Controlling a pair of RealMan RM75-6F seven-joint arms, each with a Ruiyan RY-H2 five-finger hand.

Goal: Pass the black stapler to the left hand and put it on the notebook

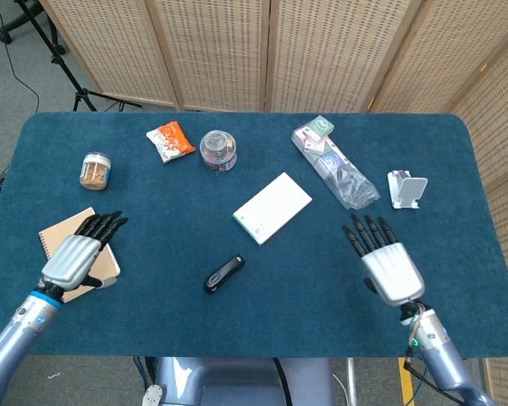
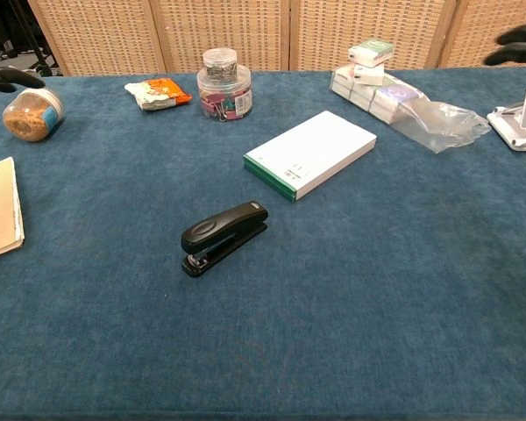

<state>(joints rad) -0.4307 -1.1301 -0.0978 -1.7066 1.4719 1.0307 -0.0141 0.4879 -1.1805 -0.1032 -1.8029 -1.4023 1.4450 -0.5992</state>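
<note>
A glossy black plastic stapler lies on a table covered in matt, napped blue cloth, beside a smooth white paper pad, a kraft-paper notebook, clear plastic jars and crinkled transparent wrapping; woven cane screens framed in pale wood stand behind

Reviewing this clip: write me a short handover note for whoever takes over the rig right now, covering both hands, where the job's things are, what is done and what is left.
Left hand: open, holding nothing, fingers spread over the notebook at the table's left side.
Right hand: open, holding nothing, over bare table at the right, well away from the stapler.
Black stapler: lying on the table near the front middle, just in front of the white notepad, now in neither hand.
Done: right hand has set the stapler down mid-table and let go; the stapler is not on the notebook.
Left: left hand picks up the stapler from the table and sets it on the notebook.
</note>
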